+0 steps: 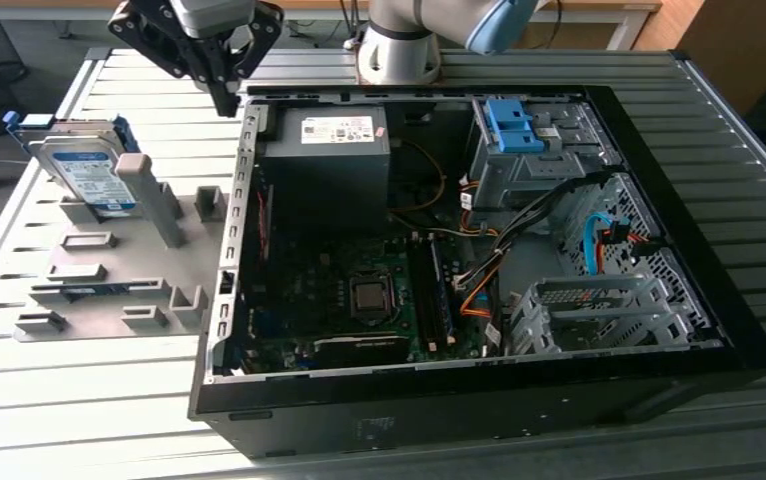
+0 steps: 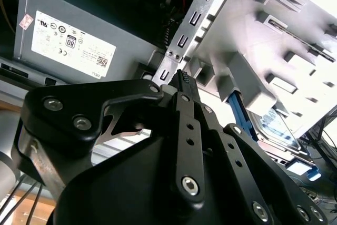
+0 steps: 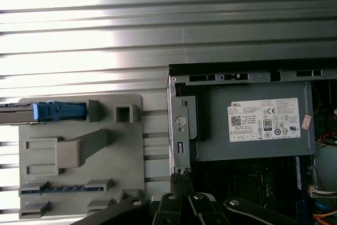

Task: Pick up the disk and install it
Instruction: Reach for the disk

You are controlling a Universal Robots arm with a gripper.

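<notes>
The disk (image 1: 87,172), silver-grey with a white-and-blue label and blue side rails, stands on edge in a slot at the far end of the grey holder plate (image 1: 116,262), at the exterior view's left. My gripper (image 1: 228,100) hangs shut and holds nothing. It is above the case's far-left corner, to the right of the disk and clear of it. In the second wrist view the closed fingertips (image 2: 182,76) point at the case edge, with the disk (image 2: 277,126) beyond. In the first wrist view the disk (image 3: 52,111) shows edge-on.
The open black computer case (image 1: 703,330) lies on the slatted metal table (image 1: 63,400). Inside are a grey power supply (image 1: 330,150), the motherboard (image 1: 356,300), loose cables and a drive cage with a blue bracket (image 1: 514,125). The arm's base (image 1: 403,50) stands behind the case.
</notes>
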